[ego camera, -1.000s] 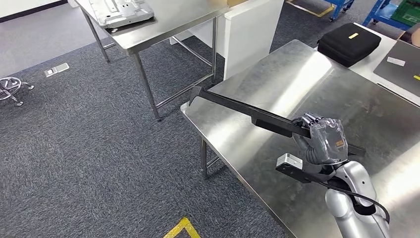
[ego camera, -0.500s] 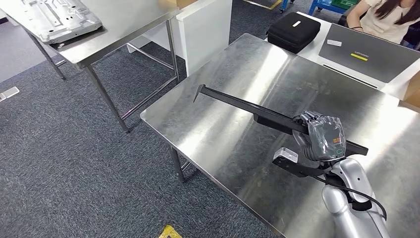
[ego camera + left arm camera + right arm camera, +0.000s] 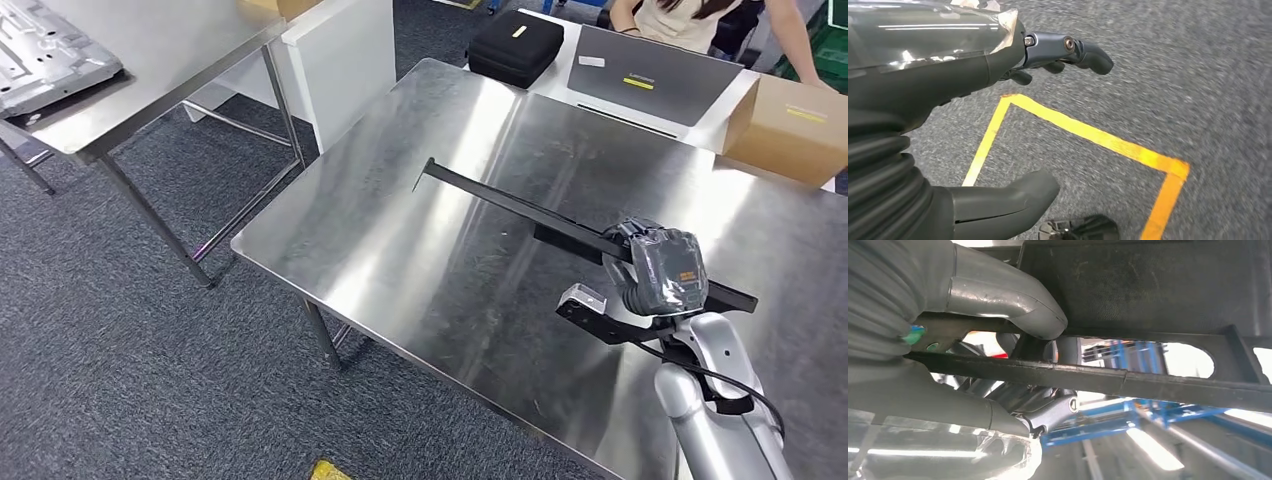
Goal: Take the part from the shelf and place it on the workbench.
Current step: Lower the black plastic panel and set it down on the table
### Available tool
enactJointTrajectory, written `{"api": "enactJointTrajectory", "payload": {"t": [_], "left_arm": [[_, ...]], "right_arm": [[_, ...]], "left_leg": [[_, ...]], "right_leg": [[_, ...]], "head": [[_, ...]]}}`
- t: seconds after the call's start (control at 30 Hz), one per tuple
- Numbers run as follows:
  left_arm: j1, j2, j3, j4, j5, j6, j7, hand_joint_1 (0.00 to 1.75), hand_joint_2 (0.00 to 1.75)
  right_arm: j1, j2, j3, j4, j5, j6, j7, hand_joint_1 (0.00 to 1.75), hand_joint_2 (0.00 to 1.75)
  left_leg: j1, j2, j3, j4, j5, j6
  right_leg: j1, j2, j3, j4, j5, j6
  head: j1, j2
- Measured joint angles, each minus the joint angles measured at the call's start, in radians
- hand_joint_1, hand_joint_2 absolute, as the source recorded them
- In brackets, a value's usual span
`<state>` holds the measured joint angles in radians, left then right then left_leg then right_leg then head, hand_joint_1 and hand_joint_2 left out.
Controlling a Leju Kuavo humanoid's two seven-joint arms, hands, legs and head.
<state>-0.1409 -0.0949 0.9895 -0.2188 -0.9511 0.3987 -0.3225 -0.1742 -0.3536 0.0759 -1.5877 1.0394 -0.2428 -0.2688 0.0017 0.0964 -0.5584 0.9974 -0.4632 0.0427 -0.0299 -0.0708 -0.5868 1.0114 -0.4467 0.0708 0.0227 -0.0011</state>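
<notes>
Carrying the part (image 3: 520, 215) above the workbench (image 3: 400, 210), not yet set down.
Head view: right hand (image 3: 660, 268) clenches the long black part near one end, so its free tip reaches toward the left edge; wrist raised. Left wrist view: left hand (image 3: 963, 125) hangs empty over carpet, fingers apart. Right wrist view: thumb (image 3: 1003, 300) clamps the black bar, a firm grasp, I judge.
</notes>
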Motion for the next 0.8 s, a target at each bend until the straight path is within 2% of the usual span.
{"api": "enactJointTrajectory", "payload": {"t": [0.03,0.07,0.1,0.13,0.17,0.23,0.27,0.3,0.33,0.37,0.4,0.47,0.5,0.53,0.6,0.63,0.7,0.73,0.8], "left_arm": [[0.0,0.001,0.0,0.0,0.001,0.001,-0.001,0.0,1.75],[-0.001,0.001,0.0,0.0,0.001,0.002,-0.002,0.0,1.75],[-0.001,0.0,0.0,0.0,0.002,0.002,-0.002,0.0,1.75],[-0.002,0.0,0.0,0.0,0.003,0.003,-0.003,0.0,1.75],[-0.002,0.0,0.0,0.0,0.004,0.003,-0.003,0.0,1.75],[0.0,0.0,0.0,0.0,0.005,0.004,-0.004,0.0,1.75],[0.0,0.0,0.001,0.0,0.006,0.004,-0.004,0.0,1.75],[0.001,0.0,0.001,0.0,0.007,0.004,-0.004,0.0,1.75],[0.001,0.0,0.001,0.0,0.007,0.004,-0.004,0.0,1.75],[0.002,0.0,0.001,0.0,0.008,0.004,-0.004,0.0,1.75],[0.002,0.0,0.001,0.0,0.008,0.004,-0.004,0.0,1.75],[0.002,0.004,0.001,-0.001,0.008,0.005,-0.004,0.0,1.75],[0.002,0.006,0.001,-0.001,0.008,0.006,-0.004,0.0,1.75],[0.001,0.008,0.001,-0.002,0.008,0.006,-0.005,0.0,1.75],[0.0,0.009,0.002,-0.002,0.008,0.008,-0.005,0.0,1.75],[-0.001,0.009,0.002,-0.002,0.008,0.008,-0.005,0.0,1.75],[-0.001,0.008,0.002,-0.002,0.008,0.008,-0.006,0.0,1.75],[0.0,0.007,0.002,-0.002,0.009,0.008,-0.006,0.0,1.75],[0.001,0.004,0.002,-0.002,0.009,0.008,-0.006,0.0,1.75]], "right_arm": [[-0.003,0.001,-0.002,0.006,-0.001,0.0,0.0,1.75,1.75],[-0.005,0.001,-0.004,0.011,-0.001,-0.001,0.001,1.75,1.75],[-0.006,0.001,-0.006,0.016,-0.001,-0.001,0.001,1.75,1.75],[-0.008,0.001,-0.008,0.019,-0.001,-0.001,0.001,1.75,1.75],[-0.01,0.001,-0.009,0.023,-0.002,-0.001,0.001,1.75,1.75],[-0.015,0.003,-0.01,0.029,-0.005,-0.001,0.0,1.75,1.75],[-0.017,0.005,-0.009,0.032,-0.007,-0.001,-0.001,1.75,1.75],[-0.017,0.006,-0.009,0.035,-0.008,-0.001,-0.001,1.75,1.75],[-0.017,0.007,-0.009,0.039,-0.009,-0.001,-0.001,1.75,1.75],[-0.017,0.008,-0.009,0.042,-0.009,-0.001,-0.001,1.75,1.75],[-0.017,0.009,-0.01,0.044,-0.009,-0.001,-0.001,1.75,1.75],[-0.018,0.01,-0.01,0.047,-0.01,-0.001,-0.001,1.75,1.75],[-0.019,0.011,-0.01,0.048,-0.01,-0.002,-0.001,1.75,1.75],[-0.019,0.013,-0.009,0.05,-0.01,-0.002,-0.001,1.75,1.75],[-0.018,0.014,-0.01,0.052,-0.01,-0.002,-0.001,1.75,1.75],[-0.017,0.012,-0.01,0.053,-0.01,-0.002,-0.001,1.75,1.75],[-0.022,0.009,-0.012,0.054,-0.01,-0.002,-0.002,1.75,1.75],[-0.025,0.008,-0.013,0.055,-0.01,-0.002,-0.002,1.75,1.75],[-0.029,0.009,-0.012,0.059,-0.01,-0.002,-0.002,1.75,1.75]], "left_leg": [[-0.003,0.009,0.001,0.004,-0.003,-0.006],[-0.004,0.018,0.002,0.005,-0.005,-0.01],[-0.001,0.022,0.002,0.006,-0.008,-0.015],[0.003,0.01,0.0,0.013,-0.016,-0.021],[0.008,-0.013,-0.008,0.035,-0.035,-0.026],[0.012,-0.072,-0.054,0.144,-0.103,-0.032],[0.012,-0.087,-0.088,0.216,-0.138,-0.032],[0.012,-0.094,-0.118,0.277,-0.16,-0.031],[0.012,-0.096,-0.133,0.305,-0.161,-0.027],[0.011,-0.098,-0.13,0.293,-0.142,-0.021],[0.009,-0.106,-0.107,0.241,-0.106,-0.011],[0.003,-0.15,-0.041,0.101,-0.039,0.018],[-0.001,-0.168,-0.017,0.052,-0.02,0.03],[-0.005,-0.177,-0.007,0.029,-0.015,0.038],[-0.01,-0.159,0.001,0.012,-0.009,0.045],[-0.009,-0.145,0.009,-0.005,0.001,0.045],[-0.004,-0.117,0.025,-0.043,0.022,0.046],[-0.002,-0.102,0.028,-0.053,0.027,0.044],[0.0,-0.075,0.026,-0.055,0.028,0.042]], "right_leg": [[0.004,-0.001,0.002,-0.007,0.0,-0.009],[0.008,0.011,0.001,-0.006,0.002,-0.017],[0.003,0.024,-0.002,-0.005,0.004,-0.028],[0.0,0.036,-0.003,-0.005,0.006,-0.035],[-0.003,0.047,-0.004,-0.006,0.009,-0.044],[-0.003,0.069,-0.007,-0.006,0.014,-0.057],[0.001,0.081,-0.009,-0.006,0.015,-0.061],[0.005,0.094,-0.011,-0.006,0.017,-0.064],[0.009,0.108,-0.012,-0.006,0.019,-0.066],[0.014,0.122,-0.013,-0.006,0.02,-0.068],[0.018,0.136,-0.013,-0.006,0.022,-0.07],[0.021,0.161,-0.013,-0.007,0.026,-0.071],[0.02,0.173,-0.015,-0.007,0.029,-0.07],[0.016,0.183,-0.017,-0.008,0.032,-0.066],[0.014,0.204,-0.021,-0.017,0.041,-0.053],[0.015,0.195,-0.024,-0.018,0.043,-0.048],[0.021,0.143,-0.048,0.022,0.02,-0.047],[0.019,0.11,-0.074,0.074,-0.006,-0.048],[0.009,0.086,-0.133,0.201,-0.059,-0.042]], "head": [[0.0,0.0],[-0.002,0.0],[-0.004,0.0],[-0.005,0.0],[-0.006,0.0],[-0.01,0.0],[-0.011,0.0],[-0.012,0.0],[-0.012,0.0],[-0.012,0.0],[-0.012,0.0],[-0.01,0.0],[-0.008,0.0],[-0.007,0.0],[-0.009,0.0],[-0.01,0.0],[-0.007,0.0],[-0.004,0.0],[-0.002,0.0]]}}
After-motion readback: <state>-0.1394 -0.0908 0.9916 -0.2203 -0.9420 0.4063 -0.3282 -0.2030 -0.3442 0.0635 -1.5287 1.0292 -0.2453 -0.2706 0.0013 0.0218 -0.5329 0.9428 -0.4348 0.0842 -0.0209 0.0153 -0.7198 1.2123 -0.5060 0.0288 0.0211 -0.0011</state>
